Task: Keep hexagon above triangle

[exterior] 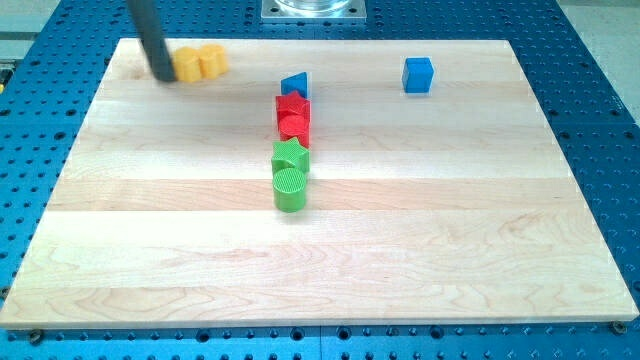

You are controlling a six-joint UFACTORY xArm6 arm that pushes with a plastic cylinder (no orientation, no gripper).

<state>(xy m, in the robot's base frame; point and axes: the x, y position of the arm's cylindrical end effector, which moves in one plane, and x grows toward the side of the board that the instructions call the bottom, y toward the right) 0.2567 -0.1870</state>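
Two yellow blocks sit side by side near the board's top left. The left one [188,66] looks like the hexagon. The shape of the right one [212,62] is unclear. The blue triangle [295,85] lies near the top middle, right of the yellow pair and slightly lower in the view. My tip [163,76] rests on the board against the left side of the left yellow block, and the dark rod rises from it to the view's top.
A blue cube [418,74] sits at the top right. Below the triangle runs a column: a red star [293,104], a red round block [293,125], a green star [290,155] and a green cylinder [290,188]. The wooden board [450,230] lies on a blue perforated table.
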